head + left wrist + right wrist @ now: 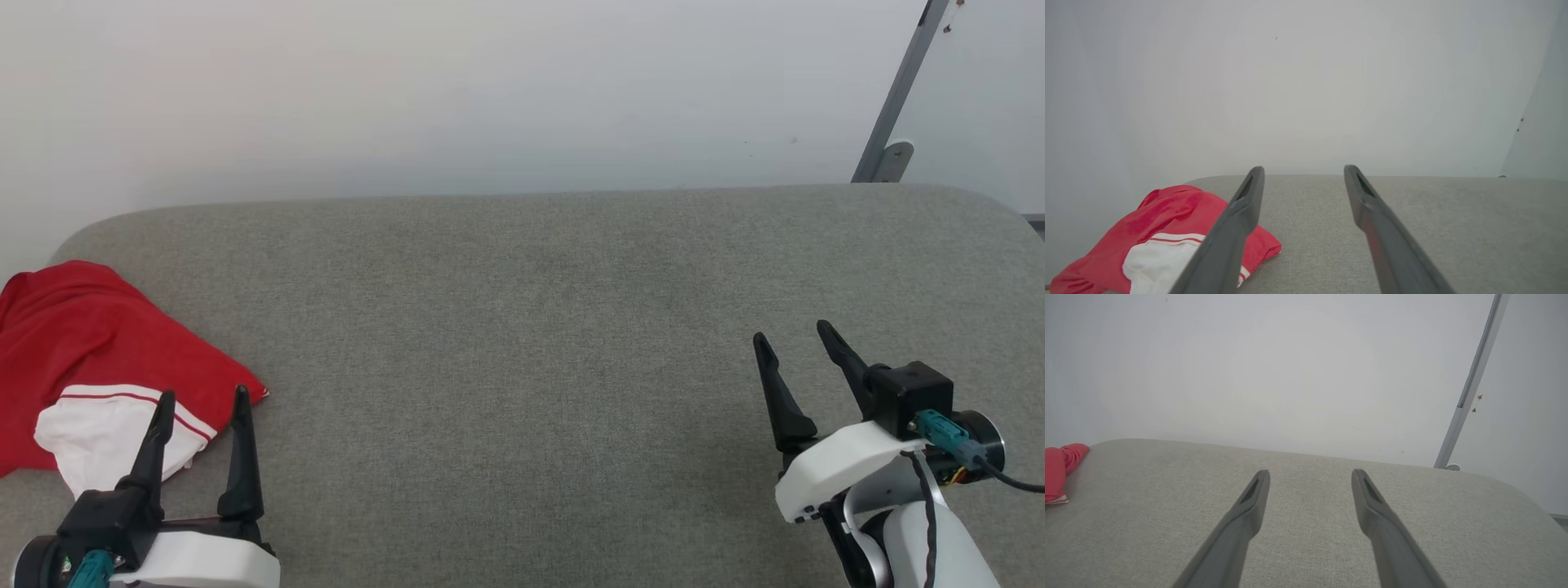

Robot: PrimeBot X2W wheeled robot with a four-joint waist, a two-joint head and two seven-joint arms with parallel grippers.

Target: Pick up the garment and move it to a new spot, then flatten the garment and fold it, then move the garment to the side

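Observation:
The garment [90, 351] is a bright-red heap with a white panel and thin red stripe, bunched at the far left of the grey cushioned surface [531, 327]. It shows too in the left wrist view as the garment [1163, 228] and at the left edge of the right wrist view as the garment [1057, 469]. My left gripper [202, 400] stands open just in front of the white panel, holding nothing; in its own view the left gripper [1302, 173] hovers to the right of the heap. Far to the right, my right gripper [792, 335] is open and empty above bare cushion, as the right gripper [1310, 475] confirms.
A pale wall [490, 90] rises right behind the surface's back edge. A grey metal strut [898, 98] leans at the back right with a small round foot. The surface's corners are rounded, and bare grey fabric stretches between the two grippers.

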